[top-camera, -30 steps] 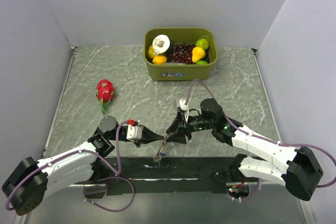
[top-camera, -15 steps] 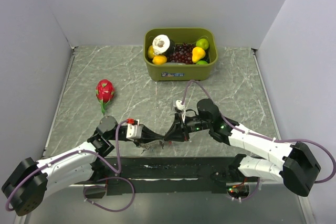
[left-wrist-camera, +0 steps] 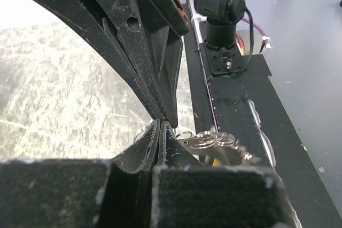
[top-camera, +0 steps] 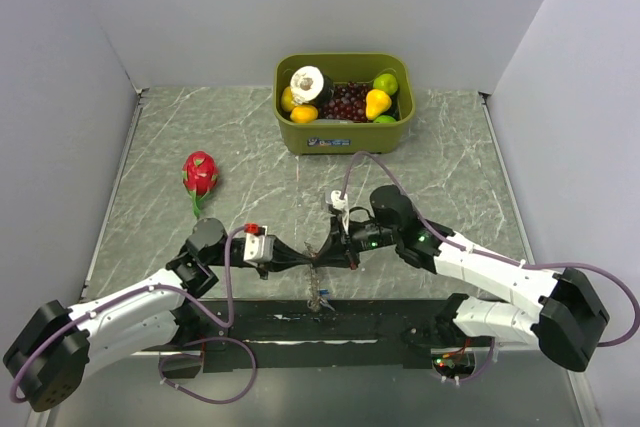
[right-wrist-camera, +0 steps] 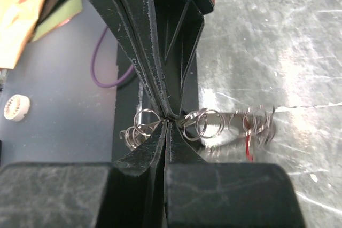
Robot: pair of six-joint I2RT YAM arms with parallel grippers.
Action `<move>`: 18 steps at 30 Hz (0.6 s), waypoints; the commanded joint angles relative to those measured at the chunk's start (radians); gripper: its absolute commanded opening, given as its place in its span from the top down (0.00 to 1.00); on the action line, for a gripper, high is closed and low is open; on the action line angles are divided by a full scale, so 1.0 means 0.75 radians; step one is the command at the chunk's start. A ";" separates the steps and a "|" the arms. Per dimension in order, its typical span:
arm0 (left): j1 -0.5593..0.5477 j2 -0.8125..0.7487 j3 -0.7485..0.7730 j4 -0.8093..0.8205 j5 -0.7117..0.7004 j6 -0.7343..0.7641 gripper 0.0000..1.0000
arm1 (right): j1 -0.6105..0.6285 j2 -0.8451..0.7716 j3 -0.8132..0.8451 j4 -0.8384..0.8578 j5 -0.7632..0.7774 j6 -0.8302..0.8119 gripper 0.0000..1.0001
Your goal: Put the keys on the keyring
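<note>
Where the two arms meet, close to the near edge of the counter [top-camera: 450, 167], the left fingers [left-wrist-camera: 136, 153] and the right fingers [right-wrist-camera: 147, 148] come tip to tip. Each pair is pressed flat together, clamped on the wire of the one keyring [right-wrist-camera: 214, 126]. The right wrist view shows it as a bunch of thin, shiny steel loops, at least six, spread to both sides of the pinch. The keys [top-camera: 318, 295] dangle just below the meeting point as a small cluster over the black strip [top-camera: 380, 312]. They are too tiny to count; a red speck and a yellow speck show among the wire.

All four fingers are matte black plastic, wedge-shaped and scuffed along the edges. Grey stone with pale marble veining makes up the counter. One olive-green plastic bin [top-camera: 345, 137], rectangular with rounded corners, stands at the far middle and holds assorted fruit. One pink dragon fruit [top-camera: 200, 173] lies alone on the left.
</note>
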 commanded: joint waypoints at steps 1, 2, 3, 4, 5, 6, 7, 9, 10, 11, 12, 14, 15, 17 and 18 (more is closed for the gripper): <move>-0.010 -0.027 0.137 -0.120 0.032 0.094 0.99 | 0.001 0.029 0.145 -0.083 0.079 -0.135 1.00; -0.010 -0.027 0.147 -0.155 0.026 0.105 0.99 | 0.001 0.035 0.161 -0.144 0.077 -0.173 1.00; -0.008 -0.029 0.157 -0.186 0.012 0.121 0.99 | 0.001 0.042 0.194 -0.181 0.077 -0.190 1.00; -0.010 -0.023 0.180 -0.251 0.008 0.131 0.99 | 0.001 0.052 0.211 -0.212 0.077 -0.206 1.00; -0.010 -0.019 0.192 -0.274 0.003 0.143 0.99 | 0.001 0.056 0.227 -0.261 0.073 -0.233 1.00; -0.010 -0.015 0.210 -0.296 -0.009 0.148 0.99 | 0.001 0.064 0.255 -0.292 0.077 -0.249 1.00; -0.010 -0.002 0.225 -0.323 -0.011 0.156 0.99 | 0.001 0.076 0.268 -0.316 0.083 -0.259 1.00; -0.008 0.014 0.257 -0.388 -0.019 0.166 0.99 | 0.001 0.085 0.307 -0.390 0.106 -0.300 1.00; -0.010 0.024 0.270 -0.407 -0.017 0.170 0.99 | -0.001 0.097 0.319 -0.419 0.114 -0.315 1.00; -0.010 0.028 0.278 -0.442 -0.019 0.178 0.99 | -0.001 0.101 0.333 -0.443 0.124 -0.341 1.00; -0.010 0.035 0.300 -0.462 -0.023 0.184 0.99 | 0.001 0.105 0.358 -0.490 0.143 -0.354 1.00; -0.012 0.049 0.323 -0.507 -0.044 0.190 0.94 | 0.001 0.119 0.380 -0.529 0.159 -0.386 1.00; -0.012 0.057 0.351 -0.566 -0.050 0.199 0.87 | -0.001 0.121 0.401 -0.568 0.167 -0.399 1.00; -0.010 0.063 0.374 -0.622 -0.076 0.199 0.77 | -0.001 0.127 0.417 -0.601 0.186 -0.421 1.00; -0.010 0.067 0.397 -0.666 -0.082 0.207 0.73 | 0.001 0.128 0.436 -0.611 0.188 -0.427 1.00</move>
